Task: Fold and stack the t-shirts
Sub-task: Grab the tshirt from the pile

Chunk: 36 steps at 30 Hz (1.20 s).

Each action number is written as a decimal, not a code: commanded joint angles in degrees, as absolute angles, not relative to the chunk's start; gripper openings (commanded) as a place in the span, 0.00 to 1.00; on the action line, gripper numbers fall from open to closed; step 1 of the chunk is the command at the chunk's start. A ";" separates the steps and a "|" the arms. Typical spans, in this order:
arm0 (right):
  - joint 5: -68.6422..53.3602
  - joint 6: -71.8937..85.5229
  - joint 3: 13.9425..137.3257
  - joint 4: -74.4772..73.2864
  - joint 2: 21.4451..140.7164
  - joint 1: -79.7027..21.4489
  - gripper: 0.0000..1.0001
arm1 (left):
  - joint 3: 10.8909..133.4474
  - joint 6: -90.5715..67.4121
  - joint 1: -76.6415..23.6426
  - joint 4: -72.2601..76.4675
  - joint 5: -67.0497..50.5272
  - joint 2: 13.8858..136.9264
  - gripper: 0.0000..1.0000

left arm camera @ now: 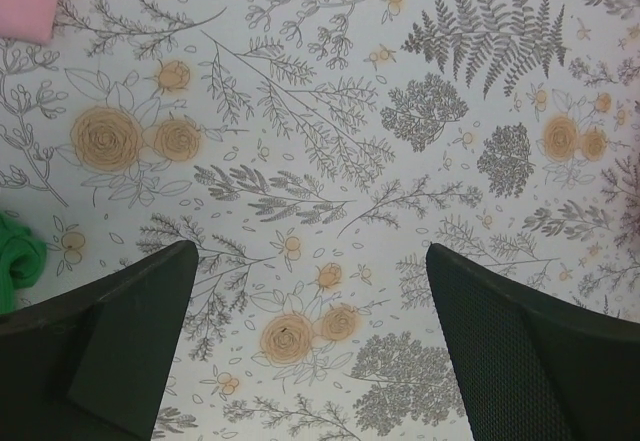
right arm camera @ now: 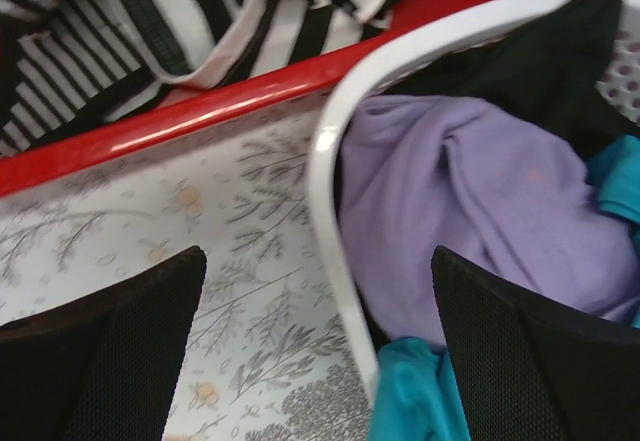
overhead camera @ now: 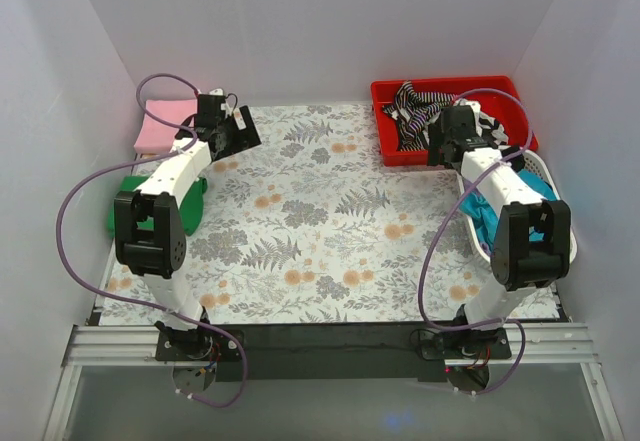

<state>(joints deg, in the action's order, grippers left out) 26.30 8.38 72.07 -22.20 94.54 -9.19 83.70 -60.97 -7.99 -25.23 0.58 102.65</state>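
Jaws released and empty, the left gripper (left arm camera: 310, 251) hangs near the pink shirt (overhead camera: 160, 126), the right gripper (right arm camera: 318, 251) over the basket (right arm camera: 325, 161) rim.

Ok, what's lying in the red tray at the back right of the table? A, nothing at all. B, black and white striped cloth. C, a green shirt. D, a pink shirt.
B: the red tray holds crumpled black-and-white striped cloth, while the pink shirt and the green shirt lie over on the left side of the table.
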 commanded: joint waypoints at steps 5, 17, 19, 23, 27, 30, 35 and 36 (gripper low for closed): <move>39.26 16.08 69.73 -21.97 92.39 -3.00 0.98 | 81.48 -61.61 -7.65 -24.53 -5.71 98.09 0.98; 48.69 18.37 55.11 -20.13 74.80 3.77 0.88 | 79.81 -64.16 -7.65 -20.75 -18.62 98.53 0.71; 47.99 17.84 54.67 -19.78 74.53 5.01 0.87 | 79.54 -64.34 -7.65 -20.39 -19.34 98.44 0.72; 43.42 17.49 54.41 -19.16 74.53 8.34 0.79 | 79.37 -64.69 -7.65 -19.95 -20.13 98.52 0.72; 40.53 17.23 53.70 -19.16 75.76 11.16 0.78 | 79.19 -64.60 -7.65 -19.95 -20.39 98.70 0.65; 34.47 17.05 53.44 -18.02 77.16 12.48 0.70 | 79.45 -64.51 -7.65 -20.04 -19.43 98.88 0.61; 29.19 16.61 53.70 -17.58 78.66 13.45 0.10 | 79.63 -64.69 -7.65 -20.57 -18.72 99.23 0.45; 28.40 16.52 53.79 -17.58 78.66 13.45 0.02 | 79.63 -64.77 -7.65 -20.65 -18.55 99.32 0.44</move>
<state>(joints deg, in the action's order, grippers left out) 32.64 16.32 53.78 -19.35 78.30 12.84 79.42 -64.79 -7.73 -20.64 -18.85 101.45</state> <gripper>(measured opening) 0.085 0.451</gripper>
